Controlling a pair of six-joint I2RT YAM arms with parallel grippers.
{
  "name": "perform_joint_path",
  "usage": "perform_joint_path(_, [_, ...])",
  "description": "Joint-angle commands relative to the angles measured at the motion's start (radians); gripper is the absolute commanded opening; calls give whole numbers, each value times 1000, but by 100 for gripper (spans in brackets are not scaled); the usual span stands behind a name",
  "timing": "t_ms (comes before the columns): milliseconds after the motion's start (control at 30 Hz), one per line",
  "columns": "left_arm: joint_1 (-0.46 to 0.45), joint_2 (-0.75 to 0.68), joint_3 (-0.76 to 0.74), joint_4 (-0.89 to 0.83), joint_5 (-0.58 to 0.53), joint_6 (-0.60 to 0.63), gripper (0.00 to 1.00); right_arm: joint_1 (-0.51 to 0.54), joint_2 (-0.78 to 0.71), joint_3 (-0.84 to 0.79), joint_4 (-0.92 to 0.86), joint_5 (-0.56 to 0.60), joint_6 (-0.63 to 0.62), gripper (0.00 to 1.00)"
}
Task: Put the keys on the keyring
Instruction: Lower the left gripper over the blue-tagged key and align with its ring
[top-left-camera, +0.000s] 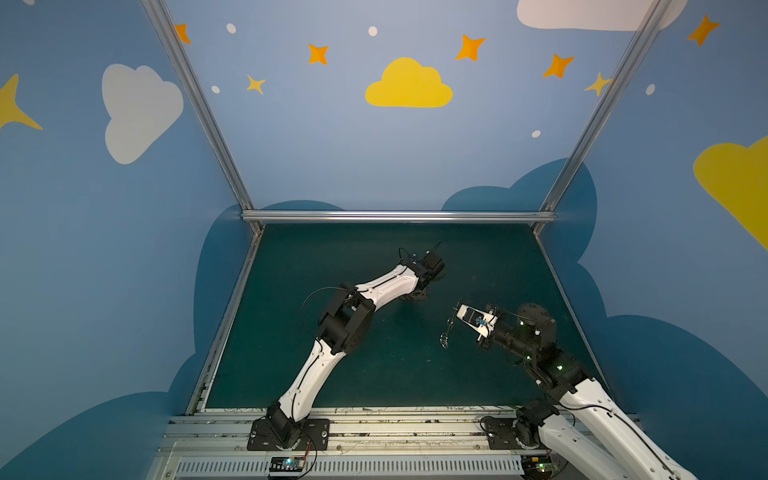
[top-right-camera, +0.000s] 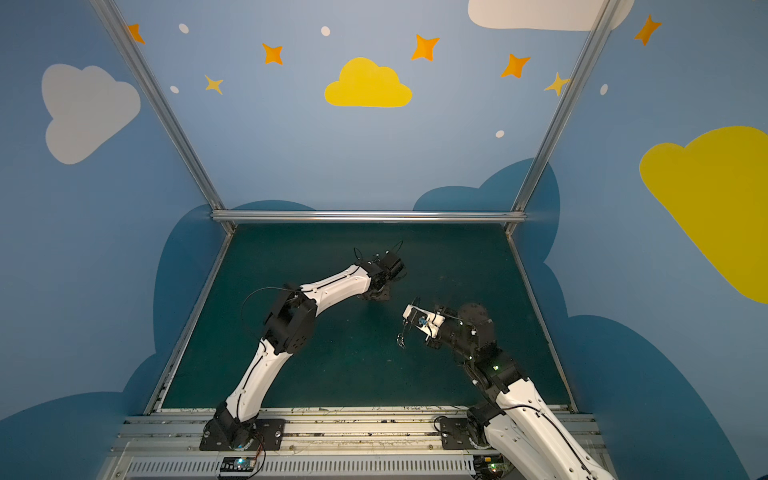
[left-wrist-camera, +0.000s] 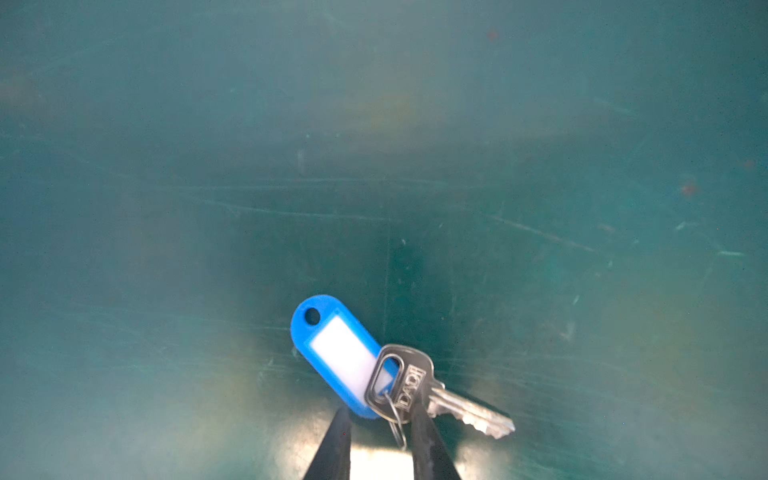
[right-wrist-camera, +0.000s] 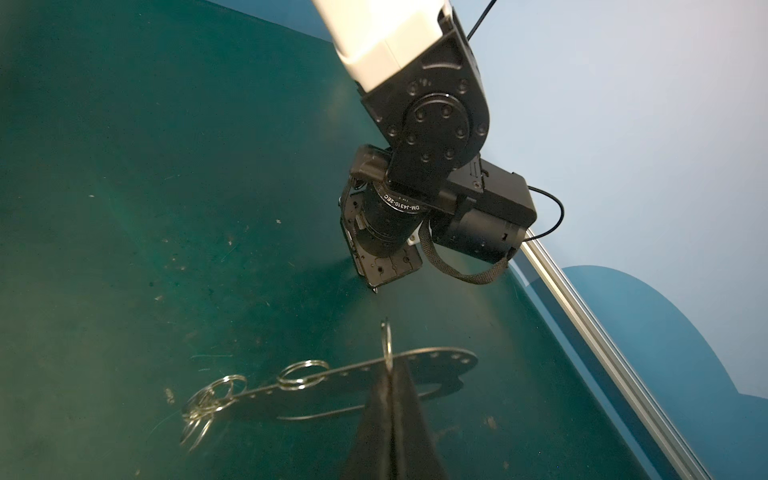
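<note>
1. The green mat (top-left-camera: 374, 374) is reached over by both arms. The task's things are found near its middle.
2. The left gripper (left-wrist-camera: 379, 409) hangs low over the mat. Its jaws are partly spread and set to either side of the key's head end. No pinch is seen yet.
3. The right gripper (right-wrist-camera: 390, 376) is pressed together on the holed edge of the keyring (right-wrist-camera: 440, 360). The keyring is held clear of the mat, and its shadow is cast below.
4. The key (left-wrist-camera: 415, 376) lies flat on the mat under the left gripper with its blue tag (left-wrist-camera: 332, 345). It is not touching the keyring.
5. The split rings (right-wrist-camera: 216, 395) dangle from the keyring's edge holes, and one stands upright just beside the right fingertips. None is seen passing through the key.
6. The task is judged to be at an early stage. The keyring is presented in the air, but the key has yet to be gripped, lifted, carried across and threaded onto a split ring.
</note>
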Motion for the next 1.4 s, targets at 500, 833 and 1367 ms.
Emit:
perform_joint_path(500, [13, 30, 13, -24, -41, 33, 16, -4, 2, -2, 47, -15, 27, 0])
perform_joint_path(833, [16, 14, -12, -9, -74, 47, 10, -4, 9, -6, 60, -22, 37, 0])
perform_joint_path(1367, [21, -110, -204, 204, -71, 157, 39, -3, 11, -8, 62, -22, 34, 0])
